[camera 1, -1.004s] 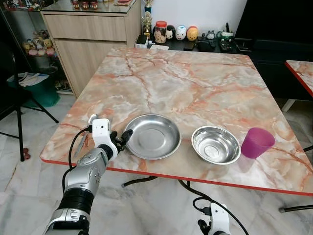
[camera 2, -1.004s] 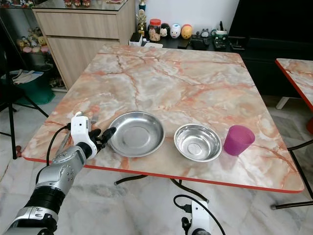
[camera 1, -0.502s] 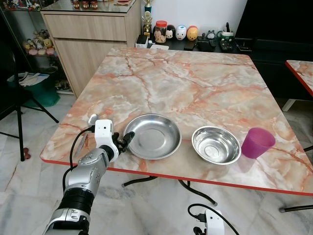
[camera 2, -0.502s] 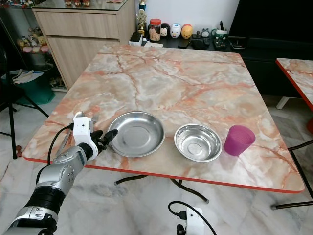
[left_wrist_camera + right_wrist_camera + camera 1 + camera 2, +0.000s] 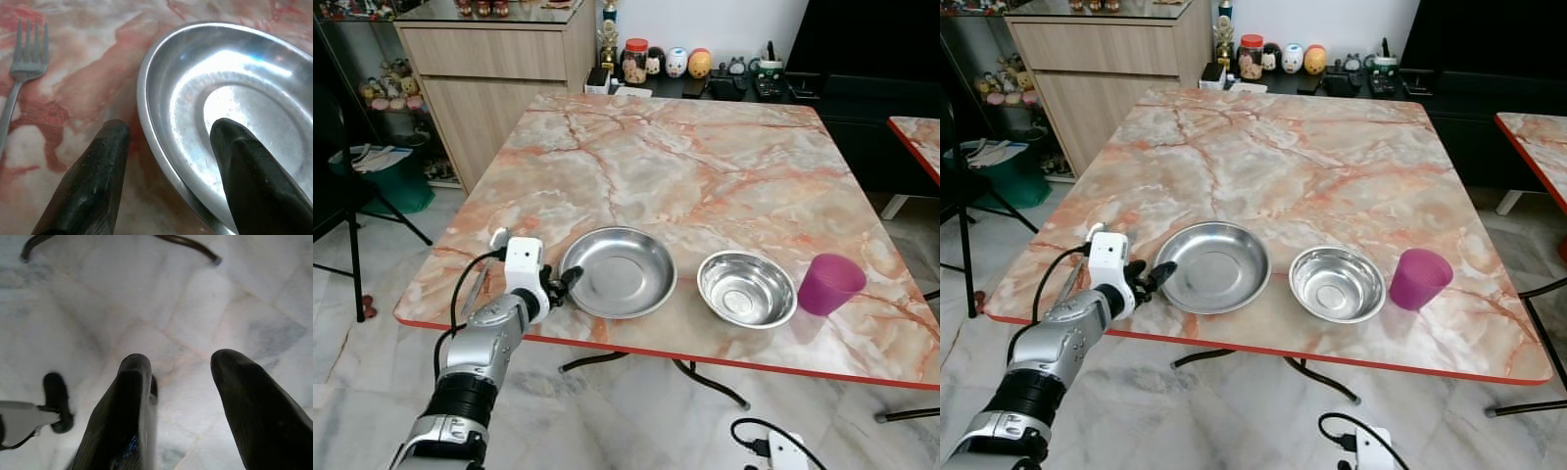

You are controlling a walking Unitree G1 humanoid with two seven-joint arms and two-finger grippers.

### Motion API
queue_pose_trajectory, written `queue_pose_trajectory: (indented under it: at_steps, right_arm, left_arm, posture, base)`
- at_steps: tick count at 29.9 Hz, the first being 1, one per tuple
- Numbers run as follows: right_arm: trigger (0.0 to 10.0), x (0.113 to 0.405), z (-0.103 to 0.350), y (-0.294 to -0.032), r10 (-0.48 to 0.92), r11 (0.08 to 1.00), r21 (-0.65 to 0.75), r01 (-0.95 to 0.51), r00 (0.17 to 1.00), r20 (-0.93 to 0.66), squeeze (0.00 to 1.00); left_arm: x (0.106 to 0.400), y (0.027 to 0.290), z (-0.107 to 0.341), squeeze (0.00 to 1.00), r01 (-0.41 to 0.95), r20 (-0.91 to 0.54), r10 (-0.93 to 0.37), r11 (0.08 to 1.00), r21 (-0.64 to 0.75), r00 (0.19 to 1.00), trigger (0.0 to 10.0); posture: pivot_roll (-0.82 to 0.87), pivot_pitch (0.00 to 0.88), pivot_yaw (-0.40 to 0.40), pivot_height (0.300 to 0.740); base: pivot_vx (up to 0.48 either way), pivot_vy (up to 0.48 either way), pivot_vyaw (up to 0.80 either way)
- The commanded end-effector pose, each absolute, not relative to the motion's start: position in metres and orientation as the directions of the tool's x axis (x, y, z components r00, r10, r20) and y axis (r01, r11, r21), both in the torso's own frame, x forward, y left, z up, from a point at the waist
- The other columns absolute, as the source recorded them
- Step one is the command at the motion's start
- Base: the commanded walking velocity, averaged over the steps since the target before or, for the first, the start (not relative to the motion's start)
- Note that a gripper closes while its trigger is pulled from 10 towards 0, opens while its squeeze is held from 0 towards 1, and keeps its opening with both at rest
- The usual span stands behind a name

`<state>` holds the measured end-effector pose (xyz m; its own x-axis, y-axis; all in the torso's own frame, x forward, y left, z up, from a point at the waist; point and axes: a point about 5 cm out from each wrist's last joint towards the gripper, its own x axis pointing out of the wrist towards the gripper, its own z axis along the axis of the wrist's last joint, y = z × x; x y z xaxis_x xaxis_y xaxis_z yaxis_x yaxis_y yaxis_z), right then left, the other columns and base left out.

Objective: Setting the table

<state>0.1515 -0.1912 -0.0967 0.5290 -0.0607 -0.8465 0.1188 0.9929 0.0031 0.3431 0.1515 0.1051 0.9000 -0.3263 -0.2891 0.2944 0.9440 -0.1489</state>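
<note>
A round steel plate (image 5: 619,271) lies near the front edge of the marble table (image 5: 685,166). Right of it stand a steel bowl (image 5: 746,289) and a purple cup (image 5: 829,284). My left gripper (image 5: 566,282) is open at the plate's left rim. In the left wrist view one finger (image 5: 93,181) rests on the tabletop outside the rim and the other sits inside the plate (image 5: 230,88). A fork (image 5: 27,58) lies just left of the plate. My right gripper (image 5: 181,382) hangs open below the table, over the tiled floor.
A wooden cabinet (image 5: 499,59) stands at the back left, with jars and figurines (image 5: 675,64) on a low shelf behind the table. A black stand (image 5: 352,245) and a green bin (image 5: 386,176) are to the left. A second table's corner (image 5: 920,137) is at the right.
My left gripper stays at the plate's rim, hardly moved. The right arm has dropped lower and shifted right at the bottom of the head views.
</note>
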Motion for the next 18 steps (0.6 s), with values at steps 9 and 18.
queue_pose_trajectory:
  at_steps: [9,18]
  right_arm:
    - [10.0,0.1558,-0.0958,-0.1855,-0.055,0.993,0.012,0.12,0.536,-0.842,0.0]
    - [10.0,0.156,-0.0956,-0.1861,-0.057,0.993,0.01,0.12,0.537,-0.841,0.0]
  left_arm:
    - [0.3459,0.146,0.1101,0.0,0.323,-0.3,-0.343,0.939,-0.115,0.89,10.0]
    - [0.3476,0.1427,0.1095,0.0,0.323,-0.309,-0.346,0.938,-0.124,0.886,10.0]
  posture:
    - [0.09,0.0,-0.009,0.74]
    - [0.09,0.0,-0.011,0.74]
  base:
    - [0.0,0.0,0.0]
    - [0.0,0.0,0.0]
